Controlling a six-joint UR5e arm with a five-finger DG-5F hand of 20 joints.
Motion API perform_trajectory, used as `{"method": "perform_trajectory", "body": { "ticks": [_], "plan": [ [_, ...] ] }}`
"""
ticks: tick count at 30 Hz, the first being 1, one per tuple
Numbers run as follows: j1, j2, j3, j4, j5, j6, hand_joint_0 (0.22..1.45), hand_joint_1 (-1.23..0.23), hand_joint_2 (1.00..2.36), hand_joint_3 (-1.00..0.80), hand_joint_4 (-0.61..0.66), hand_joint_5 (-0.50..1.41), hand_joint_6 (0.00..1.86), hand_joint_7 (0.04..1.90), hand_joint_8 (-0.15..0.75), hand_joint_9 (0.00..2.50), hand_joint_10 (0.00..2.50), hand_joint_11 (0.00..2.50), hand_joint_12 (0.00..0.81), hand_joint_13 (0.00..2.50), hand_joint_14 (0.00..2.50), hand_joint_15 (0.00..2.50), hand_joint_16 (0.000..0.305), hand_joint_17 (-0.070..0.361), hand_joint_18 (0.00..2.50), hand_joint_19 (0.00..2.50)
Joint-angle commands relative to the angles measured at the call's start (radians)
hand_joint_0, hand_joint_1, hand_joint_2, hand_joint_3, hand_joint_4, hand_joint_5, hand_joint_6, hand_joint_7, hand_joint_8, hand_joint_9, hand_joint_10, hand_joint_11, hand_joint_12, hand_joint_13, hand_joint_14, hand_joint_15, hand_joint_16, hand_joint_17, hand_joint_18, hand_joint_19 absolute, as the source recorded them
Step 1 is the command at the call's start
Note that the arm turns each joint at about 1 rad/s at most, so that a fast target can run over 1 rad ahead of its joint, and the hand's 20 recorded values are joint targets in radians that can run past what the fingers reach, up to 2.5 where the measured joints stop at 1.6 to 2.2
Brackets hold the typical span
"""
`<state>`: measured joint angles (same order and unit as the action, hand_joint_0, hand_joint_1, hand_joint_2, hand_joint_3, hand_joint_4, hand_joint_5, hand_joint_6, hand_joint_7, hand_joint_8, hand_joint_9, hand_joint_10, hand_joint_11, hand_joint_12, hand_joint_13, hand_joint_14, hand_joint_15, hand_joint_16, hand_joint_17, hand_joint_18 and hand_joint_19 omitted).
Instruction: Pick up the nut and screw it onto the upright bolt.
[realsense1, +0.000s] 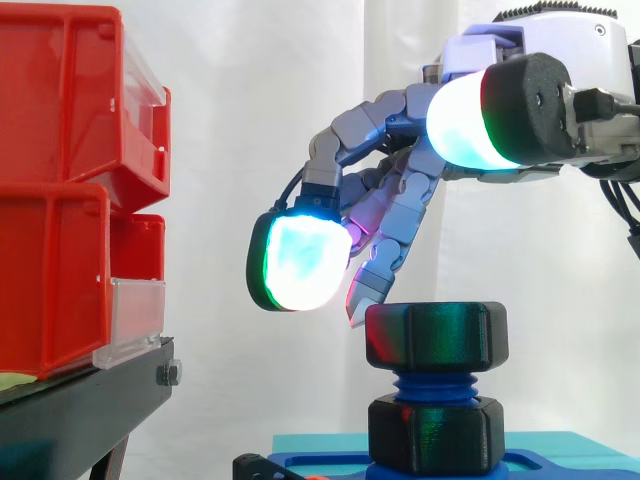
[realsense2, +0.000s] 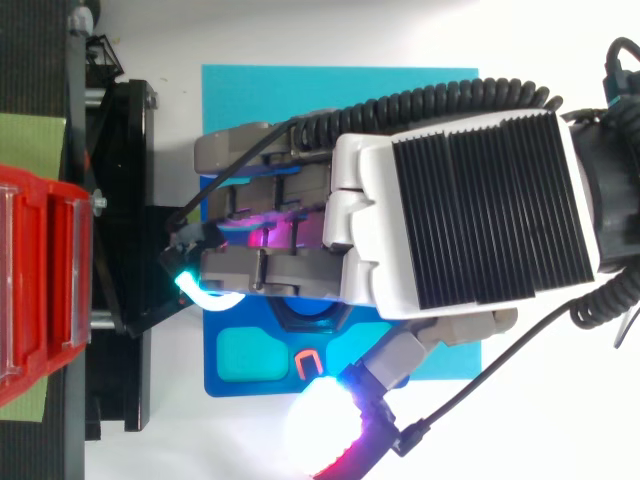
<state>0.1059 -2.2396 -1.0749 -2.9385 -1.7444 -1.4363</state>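
White curtain (realsense1: 300, 100) backs a cyan mat (realsense2: 340, 85). A blue base (realsense2: 240, 355) lies at the mat's edge nearest the black stand (realsense1: 80, 410), which carries red bins (realsense1: 60, 200). From the base the blue bolt (realsense1: 432, 383) points straight up. A second black nut (realsense1: 435, 432) sits at its foot. The nut (realsense1: 437, 335) sits level on the bolt's top, its axis vertical. Above it hangs the hand (realsense1: 400, 210), loosely bent and gripping nothing, with one fingertip (realsense1: 362, 300) at the nut's upper corner on the bins' side.
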Motion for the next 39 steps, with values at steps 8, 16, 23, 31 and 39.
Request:
{"method": "perform_trajectory", "body": {
  "ticks": [8,16,23,31,39],
  "plan": [
    [-0.020,0.000,0.001,-0.011,-0.026,-0.006,0.52,-0.18,1.00,-0.50,0.21,-0.01,0.50,1.30,0.298,1.16,0.00,0.00,0.241,0.79,0.00,0.00,0.019,0.044,0.42,0.00],
    [-0.046,0.002,0.001,-0.010,-0.049,-0.019,0.53,-0.19,1.00,-0.50,0.15,0.04,0.50,1.45,0.303,1.28,0.00,0.01,0.224,0.87,0.00,0.00,0.017,0.038,0.47,0.00],
    [-0.077,0.002,0.001,-0.017,-0.086,-0.035,0.54,-0.20,1.00,-0.50,0.20,0.07,0.52,1.45,0.297,1.47,0.00,0.00,0.203,0.94,0.00,0.00,0.014,0.032,0.55,0.00],
    [-0.107,0.002,0.013,-0.022,-0.121,-0.050,0.54,-0.21,1.00,-0.50,0.16,0.07,0.51,1.46,0.310,1.52,0.00,0.02,0.201,0.98,0.00,0.00,0.013,0.029,0.60,0.00],
    [-0.118,0.002,0.070,-0.070,-0.144,-0.072,0.53,-0.18,1.00,-0.50,0.28,-0.04,0.50,0.97,0.303,1.31,0.00,0.01,0.226,0.89,0.00,0.00,0.018,0.040,0.53,0.00]
  ]
}}
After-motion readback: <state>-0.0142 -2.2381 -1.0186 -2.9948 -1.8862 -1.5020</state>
